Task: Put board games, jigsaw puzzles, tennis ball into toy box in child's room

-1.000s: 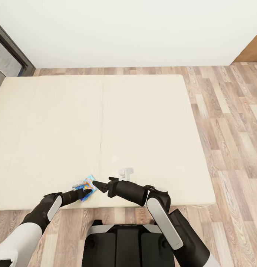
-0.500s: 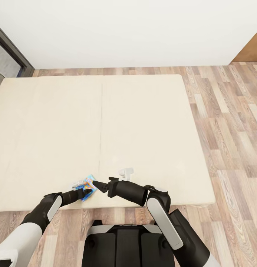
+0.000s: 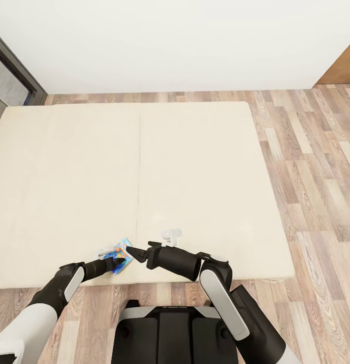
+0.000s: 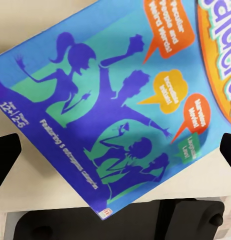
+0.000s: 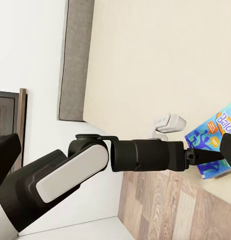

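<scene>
One board game [image 3: 122, 248], a blue box with purple figures, lies on the bed [image 3: 195, 172] near its front edge. In the left wrist view its printed lid [image 4: 120, 100] lies close up, with that gripper's fingertips [image 4: 5, 155] far apart at either side. My left gripper [image 3: 115, 263] hangs open right over the box's near end. My right gripper [image 3: 131, 251] points at the box's right side, open and holding nothing. In the right wrist view the left arm reaches to the box [image 5: 214, 142].
The cream mattress stretches wide behind the box, with a grey padded edge [image 5: 73, 60]. Wood-plank floor [image 3: 316, 177] runs along the bed's right and far sides. A dark door frame [image 3: 18, 65] stands at the far left, wooden furniture [image 3: 341, 71] at the far right.
</scene>
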Robot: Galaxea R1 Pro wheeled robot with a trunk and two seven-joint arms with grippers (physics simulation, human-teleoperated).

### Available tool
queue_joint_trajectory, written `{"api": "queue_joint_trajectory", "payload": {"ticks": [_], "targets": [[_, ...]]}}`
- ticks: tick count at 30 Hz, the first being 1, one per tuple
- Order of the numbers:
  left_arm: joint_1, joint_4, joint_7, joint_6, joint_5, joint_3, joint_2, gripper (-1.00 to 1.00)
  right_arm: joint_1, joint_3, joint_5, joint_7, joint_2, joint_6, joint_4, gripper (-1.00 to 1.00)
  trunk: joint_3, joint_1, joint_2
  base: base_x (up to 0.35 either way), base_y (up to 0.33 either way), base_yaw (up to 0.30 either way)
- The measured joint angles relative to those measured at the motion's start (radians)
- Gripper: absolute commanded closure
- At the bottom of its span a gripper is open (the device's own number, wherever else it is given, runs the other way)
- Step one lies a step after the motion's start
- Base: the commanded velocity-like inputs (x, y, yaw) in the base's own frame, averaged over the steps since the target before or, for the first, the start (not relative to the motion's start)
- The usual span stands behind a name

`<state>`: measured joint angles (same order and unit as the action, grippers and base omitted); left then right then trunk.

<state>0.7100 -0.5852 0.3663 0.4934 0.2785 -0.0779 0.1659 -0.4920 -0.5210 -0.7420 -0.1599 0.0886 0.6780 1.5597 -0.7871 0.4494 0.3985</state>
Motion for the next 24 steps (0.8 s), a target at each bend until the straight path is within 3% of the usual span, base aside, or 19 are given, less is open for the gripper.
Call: {"api": "queue_joint_trajectory", "payload": {"ticks": [11,24], "targets": [[0.0,-0.003,0.0,-0.002,0.0,-0.003,0.001,-1.0,0.0,0.0,0.0,0.0,0.0,0.0,0.0,-1.0,0.0,0.0,0.0,0.0,0.0,0.0],[0.0,-0.003,-0.004,-0.005,-0.003,-0.042,0.002,-1.0,0.0,-0.001,0.001,0.0,0.0,0.0,0.0,-1.0,0.0,0.0,0.0,0.0,0.0,0.0]]}}
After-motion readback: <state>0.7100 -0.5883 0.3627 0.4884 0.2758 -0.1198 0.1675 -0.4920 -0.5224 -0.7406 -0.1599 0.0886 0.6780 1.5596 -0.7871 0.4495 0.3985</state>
